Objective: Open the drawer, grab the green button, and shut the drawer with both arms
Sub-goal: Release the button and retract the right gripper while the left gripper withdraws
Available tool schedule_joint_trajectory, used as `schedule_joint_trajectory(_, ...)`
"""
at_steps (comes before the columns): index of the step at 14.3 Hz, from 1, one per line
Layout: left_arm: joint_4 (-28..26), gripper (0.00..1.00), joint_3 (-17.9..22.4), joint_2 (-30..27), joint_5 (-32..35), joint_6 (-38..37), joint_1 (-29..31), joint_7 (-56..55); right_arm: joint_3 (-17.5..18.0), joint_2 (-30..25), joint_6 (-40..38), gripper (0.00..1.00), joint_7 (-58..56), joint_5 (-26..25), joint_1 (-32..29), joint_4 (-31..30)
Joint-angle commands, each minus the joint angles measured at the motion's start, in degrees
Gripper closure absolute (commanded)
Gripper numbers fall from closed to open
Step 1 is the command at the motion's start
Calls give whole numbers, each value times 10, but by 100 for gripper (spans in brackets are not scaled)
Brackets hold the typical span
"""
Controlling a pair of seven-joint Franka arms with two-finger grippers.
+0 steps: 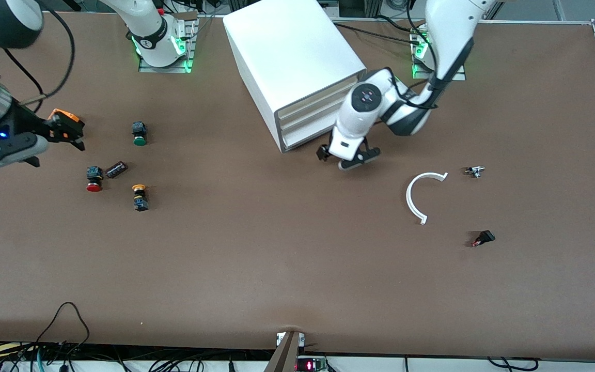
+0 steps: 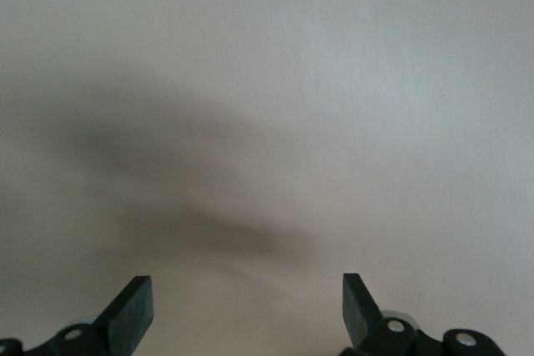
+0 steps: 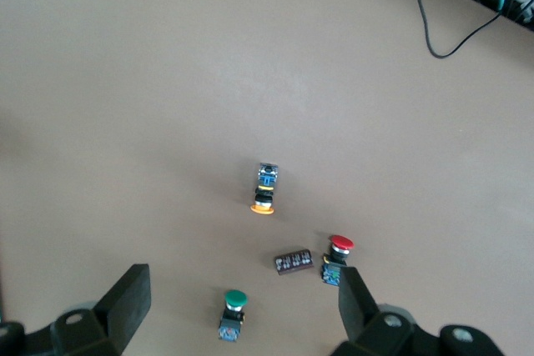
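Observation:
The white cabinet (image 1: 292,57) stands at the table's back middle with all three trays shut. The drawer (image 1: 305,137) is the lowest tray. My left gripper (image 1: 336,159) is open and empty, low and close in front of the drawer. In the left wrist view its fingers (image 2: 133,310) frame the blurred table top. The green button (image 1: 139,133) lies on the table toward the right arm's end. My right gripper (image 1: 73,132) is open and empty, high above the table beside the buttons. In the right wrist view the green button (image 3: 234,313) shows far below, between the gripper's (image 3: 244,306) fingers.
A red button (image 1: 94,179), a yellow button (image 1: 140,196) and a small dark part (image 1: 116,169) lie nearer the front camera than the green one. A white curved piece (image 1: 439,177), a small metal part (image 1: 475,171) and a small black part (image 1: 484,238) lie toward the left arm's end.

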Motion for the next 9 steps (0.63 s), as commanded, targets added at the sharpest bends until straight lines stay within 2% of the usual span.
schedule_joint_trajectory(1, 49, 0, -6, 1, 12, -64, 51, 77, 5, 23, -57, 0, -18, 15, -21, 61)
schedule_joint_trajectory(6, 82, 0, -11, -23, 12, -139, 172, 276, 12, 24, -70, 0, -23, 16, -32, 74)
schedule_joint_trajectory(9, 85, 0, -11, -57, 6, -189, 213, 356, 12, 24, -72, 0, -22, 14, -33, 73)
